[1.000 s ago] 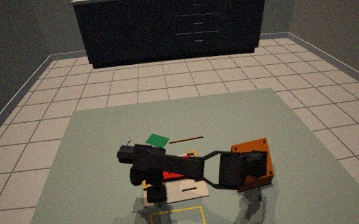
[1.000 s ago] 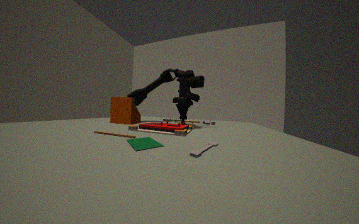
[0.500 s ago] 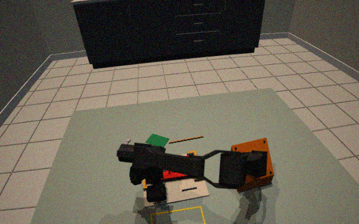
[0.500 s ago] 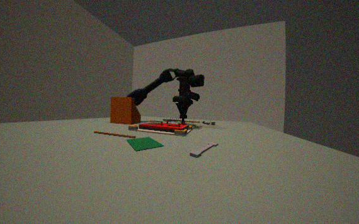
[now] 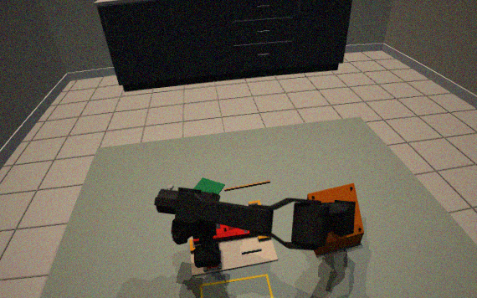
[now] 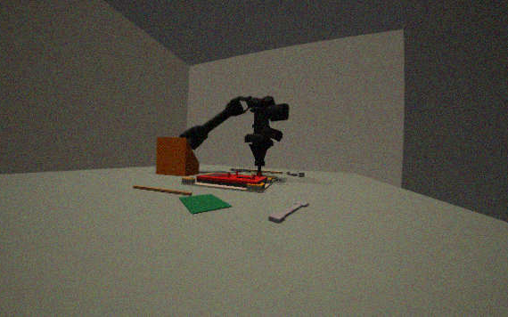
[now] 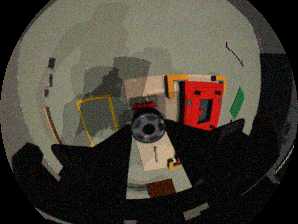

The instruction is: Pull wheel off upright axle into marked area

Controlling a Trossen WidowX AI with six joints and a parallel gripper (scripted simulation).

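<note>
wheel point(image 7: 147, 128) between fingers | hand point(image 7: 147, 131) clamped on wheel | yellow-outlined area point(image 7: 97, 117) beside

The table point(image 6: 373, 249) has a smooth, matt grey-green top. The arm point(image 5: 225, 213) and gripper point(image 7: 148, 137) look like matt black plastic. The wheel point(image 7: 147, 128) at the wrist view's centre has a dull metallic grey sheen. The red plate point(image 6: 231, 178) is flat and unglossed. The green sheet point(image 6: 204, 203) looks like thin matt card. The thin stick point(image 6: 161, 190) lower left of the exterior view looks wooden. The floor point(image 5: 267, 100) is pale, smooth tile.
</note>
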